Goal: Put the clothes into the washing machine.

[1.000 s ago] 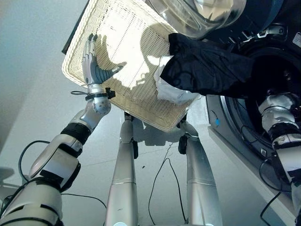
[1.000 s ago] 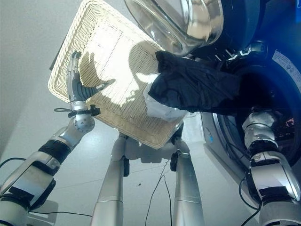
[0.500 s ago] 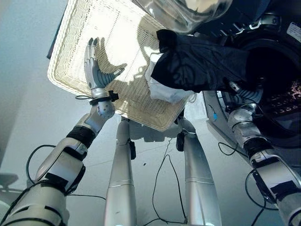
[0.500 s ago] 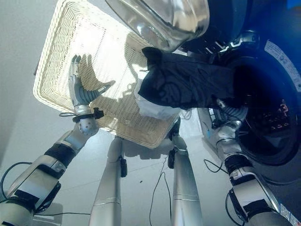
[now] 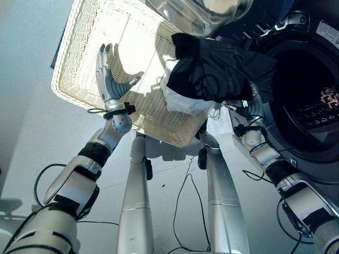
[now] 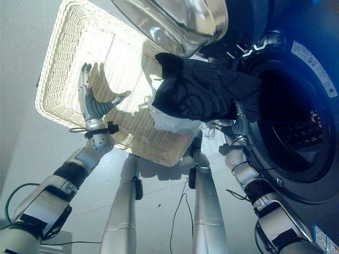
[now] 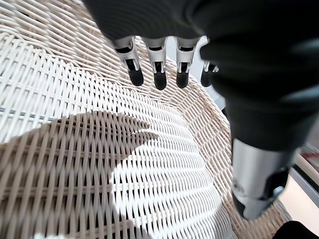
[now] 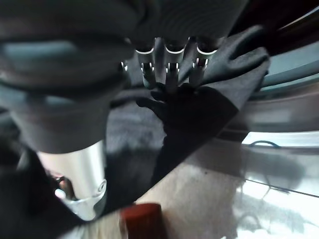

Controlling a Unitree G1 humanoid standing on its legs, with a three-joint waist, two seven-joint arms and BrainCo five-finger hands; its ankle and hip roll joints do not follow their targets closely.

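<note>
Since a second ago we see the right hand [image 5: 252, 107] come out of the drum opening; it now sits at the lower right edge of the black garment [image 5: 220, 74], where before only its forearm showed below the door rim. The garment's tail, which reached into the opening then, now ends at the rim.

We note the black garment draped from the near right corner of the wicker basket [image 5: 85, 53] across to the washing machine [image 6: 296, 121] opening, lying over a white garment [image 5: 183, 100] that rests in that same basket corner. In the right wrist view the right hand's fingers [image 8: 169, 74] run down into the dark cloth; we cannot tell whether they curl round it or only press it.

We record the left hand [image 5: 108, 79] over the left part of the basket, fingers straight and spread, thumb out to the side, holding nothing. In its wrist view the fingertips [image 7: 159, 79] hang just above the weave.

The machine's glass door [image 5: 201, 13] stands swung open above the basket's far right part.
</note>
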